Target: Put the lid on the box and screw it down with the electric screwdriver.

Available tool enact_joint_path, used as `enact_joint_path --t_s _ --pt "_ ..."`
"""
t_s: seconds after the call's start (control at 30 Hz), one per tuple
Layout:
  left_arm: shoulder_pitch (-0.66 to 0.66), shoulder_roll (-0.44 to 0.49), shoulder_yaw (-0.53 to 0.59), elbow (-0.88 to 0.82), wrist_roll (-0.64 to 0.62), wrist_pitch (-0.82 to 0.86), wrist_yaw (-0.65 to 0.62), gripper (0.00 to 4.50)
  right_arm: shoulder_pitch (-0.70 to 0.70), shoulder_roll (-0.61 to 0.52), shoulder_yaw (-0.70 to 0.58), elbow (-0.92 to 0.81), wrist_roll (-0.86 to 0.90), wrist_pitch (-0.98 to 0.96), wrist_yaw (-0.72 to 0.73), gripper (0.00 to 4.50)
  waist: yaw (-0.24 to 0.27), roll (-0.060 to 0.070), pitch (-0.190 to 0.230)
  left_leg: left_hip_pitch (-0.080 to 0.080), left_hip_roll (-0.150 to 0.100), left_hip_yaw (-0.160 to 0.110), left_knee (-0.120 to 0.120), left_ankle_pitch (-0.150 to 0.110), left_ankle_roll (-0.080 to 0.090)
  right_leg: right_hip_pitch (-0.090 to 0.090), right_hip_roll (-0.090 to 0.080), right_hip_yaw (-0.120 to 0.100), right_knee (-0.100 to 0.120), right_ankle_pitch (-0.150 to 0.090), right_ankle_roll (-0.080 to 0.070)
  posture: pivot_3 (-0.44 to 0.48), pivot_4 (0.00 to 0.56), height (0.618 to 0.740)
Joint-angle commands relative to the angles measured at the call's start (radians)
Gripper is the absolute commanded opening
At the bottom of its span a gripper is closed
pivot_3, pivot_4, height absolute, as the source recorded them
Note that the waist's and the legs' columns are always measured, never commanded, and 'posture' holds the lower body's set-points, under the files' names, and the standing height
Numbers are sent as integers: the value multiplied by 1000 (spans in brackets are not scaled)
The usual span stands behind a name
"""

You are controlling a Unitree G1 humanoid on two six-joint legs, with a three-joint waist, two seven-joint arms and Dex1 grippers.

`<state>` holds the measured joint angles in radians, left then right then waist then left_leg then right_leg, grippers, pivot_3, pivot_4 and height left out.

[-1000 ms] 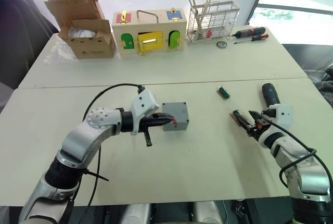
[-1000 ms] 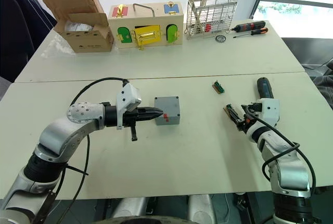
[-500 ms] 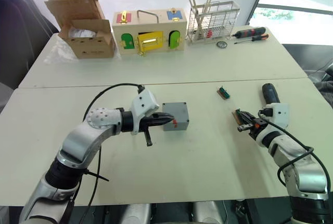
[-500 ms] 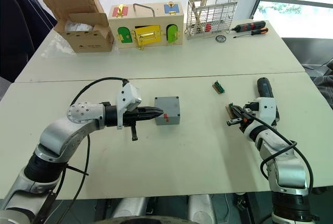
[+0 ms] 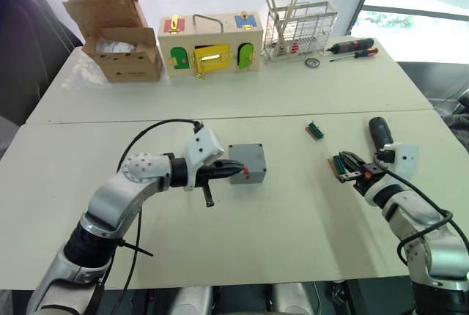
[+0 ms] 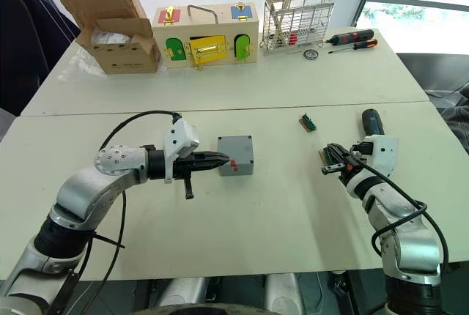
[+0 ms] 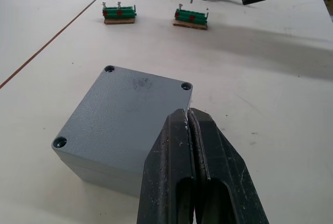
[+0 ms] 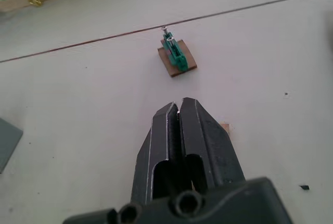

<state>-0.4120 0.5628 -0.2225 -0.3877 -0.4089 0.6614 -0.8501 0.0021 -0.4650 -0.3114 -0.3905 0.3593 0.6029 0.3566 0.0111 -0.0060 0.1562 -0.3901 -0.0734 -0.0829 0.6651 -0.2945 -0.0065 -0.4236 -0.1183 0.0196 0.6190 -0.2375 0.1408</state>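
The grey box [image 5: 249, 174] stands mid-table with the lid [image 7: 125, 114] lying flat on top, its corner screw holes showing. A small red mark is on the box's near side. My left gripper [image 5: 238, 171] is shut, its tips hovering above the box. My right gripper [image 5: 347, 162] is shut and hovers just over a small green terminal block [image 5: 338, 168] on a brown base. Whether it pinches anything tiny cannot be told. The black electric screwdriver [image 5: 380, 133] lies on the table just behind the right gripper.
A second green block [image 5: 315, 130] lies between the box and the screwdriver. Along the far edge stand a cardboard box [image 5: 121, 33], a wooden latch box [image 5: 211, 45], a wire basket [image 5: 299, 31] and two hand screwdrivers [image 5: 352, 47].
My right gripper, open around the green block a second ago, has shut and lifted slightly. The left arm and the box have not moved.
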Motion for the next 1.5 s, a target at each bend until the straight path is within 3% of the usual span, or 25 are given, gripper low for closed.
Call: enact_joint_path --t_s 0.03,0.13,0.27,0.4,0.53,0.77,1.5 --pt "-17 -3 39 -7 -29 -3 -6 0 -32 -11 -46 -82 38 -17 1 44 0 0 0 0 0 0 0 0 0 0 0 0 0 0 0 0 150 734" --pt "-33 8 131 0 -94 49 7 0 -130 -26 -30 -119 87 10 12 44 -8 0 0 0 0 0 0 0 0 0 0 0 0 0 0 0 150 734" --pt "-7 75 248 -4 -142 109 18 0 -340 -18 125 -61 132 71 88 44 -32 1 0 1 1 0 0 0 0 -2 1 0 3 0 0 0 150 734" --pt "38 103 296 -34 -180 139 31 0 -410 -5 241 22 112 62 154 44 -21 0 0 0 1 -1 -2 3 -5 -3 1 -1 2 0 0 0 150 734" --pt "107 124 333 -81 -201 162 56 0 -431 -9 346 108 80 29 233 44 -22 0 1 -3 -1 0 2 3 -5 -1 -1 0 -2 0 0 0 150 734" --pt "184 119 283 -145 -164 135 107 0 -439 -6 368 155 76 4 294 44 -23 0 1 -2 0 0 0 3 -5 -3 0 1 0 1 -1 0 150 734" --pt "169 111 250 -160 -175 146 146 0 -437 55 422 238 -18 -64 301 44 -23 0 1 -2 0 1 0 3 -6 -3 0 1 0 1 -1 0 150 734"
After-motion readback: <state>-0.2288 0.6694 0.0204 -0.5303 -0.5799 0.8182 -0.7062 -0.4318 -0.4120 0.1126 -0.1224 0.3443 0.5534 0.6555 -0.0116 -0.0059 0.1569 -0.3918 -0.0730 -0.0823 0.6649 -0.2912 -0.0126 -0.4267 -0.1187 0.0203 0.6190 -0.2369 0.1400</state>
